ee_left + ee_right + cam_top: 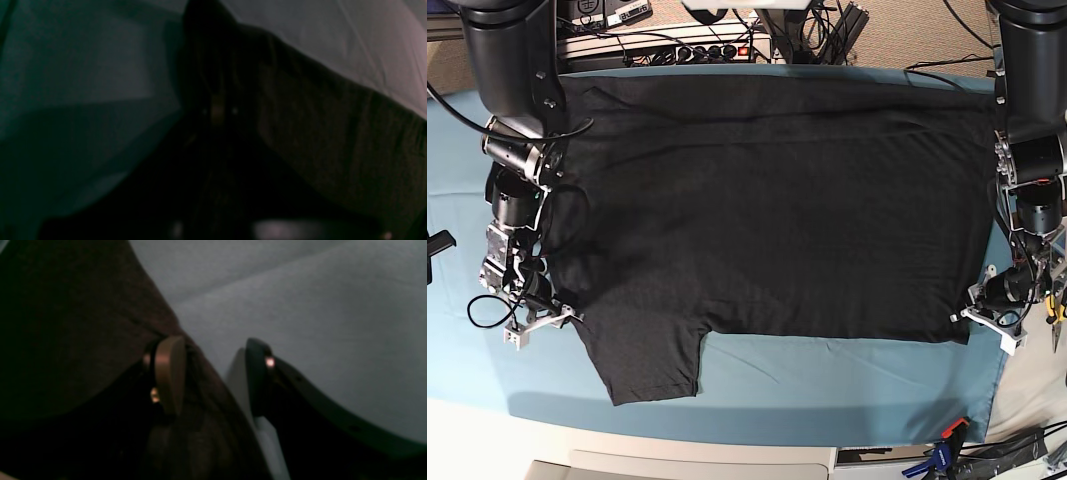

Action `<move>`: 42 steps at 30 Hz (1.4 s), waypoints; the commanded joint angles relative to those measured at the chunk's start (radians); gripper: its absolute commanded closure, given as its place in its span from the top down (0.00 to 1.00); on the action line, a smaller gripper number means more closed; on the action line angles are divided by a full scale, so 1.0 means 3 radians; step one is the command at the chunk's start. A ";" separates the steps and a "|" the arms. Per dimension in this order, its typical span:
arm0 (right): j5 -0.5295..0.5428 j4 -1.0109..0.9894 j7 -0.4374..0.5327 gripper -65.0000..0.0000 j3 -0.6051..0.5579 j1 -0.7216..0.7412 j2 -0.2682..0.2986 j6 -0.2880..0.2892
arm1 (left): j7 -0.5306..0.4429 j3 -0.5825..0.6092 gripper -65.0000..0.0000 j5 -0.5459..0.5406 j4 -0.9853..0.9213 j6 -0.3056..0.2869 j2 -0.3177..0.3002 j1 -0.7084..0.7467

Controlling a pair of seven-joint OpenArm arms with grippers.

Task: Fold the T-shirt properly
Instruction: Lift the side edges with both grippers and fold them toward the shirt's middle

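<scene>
My left gripper (972,318) sits at the near corner of the T-shirt (767,210), at the hem end on the base view's right, and its jaws are shut. In the left wrist view black fabric (333,133) runs right up to the closed tips (217,111), but it is too dark and blurred to tell whether any cloth is caught between them.

My right gripper (213,373) is at the other near corner, beside the sleeve (647,360) that points toward the front edge. Its jaws stand wide apart. One finger (168,373) lies over the shirt's dark cloth and the other (258,373) over the bare table cover, with the shirt's edge running between them; nothing is pinched.

Beyond both grippers the shirt lies spread flat across the teal table cover (827,385), its length running side to side, filling most of the surface up to the far edge. Past that edge lie cables and a power strip (677,45).
</scene>
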 commanded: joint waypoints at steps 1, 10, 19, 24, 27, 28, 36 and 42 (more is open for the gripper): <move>0.0039 0.0039 0.0000 0.45 0.0006 0.0093 -0.0009 0.0070 | -0.0069 -0.0017 0.00 -0.0047 0.0045 -0.0036 -0.0048 -0.0126; 0.0038 0.0039 0.0029 0.45 0.0006 0.0094 -0.0098 0.0099 | -0.0072 -0.0017 0.00 -0.0047 0.0045 -0.0036 -0.0047 -0.0126; -0.0029 0.0039 0.0036 0.00 0.0006 0.0093 -0.0098 0.0127 | -0.0071 -0.0017 0.00 -0.0046 0.0045 -0.0036 -0.0048 -0.0126; -0.0113 0.0039 0.0074 0.00 0.0006 0.0092 -0.0088 0.0181 | -0.0069 -0.0017 0.00 -0.0047 0.0045 -0.0036 -0.0048 -0.0126; -0.0112 0.0046 0.0095 0.00 0.0005 0.0092 -0.0071 0.0444 | -0.0061 -0.0017 0.00 -0.0048 0.0045 -0.0037 -0.0051 -0.0125; -0.0102 0.0047 0.0100 0.00 0.0005 0.0092 -0.0070 0.0535 | -0.0042 -0.0017 0.00 -0.0050 0.0045 -0.0038 -0.0057 -0.0126; 0.0187 0.0118 0.0024 0.00 0.0004 0.0066 -0.0024 0.1120 | 0.0287 -0.0017 0.00 -0.0553 0.0053 -0.0395 -0.0161 -0.0123; 0.0506 0.0746 -0.0234 0.00 0.0004 -0.0287 0.0033 0.1231 | 0.0729 -0.0017 0.00 -0.1101 0.0055 -0.0662 -0.0342 -0.0106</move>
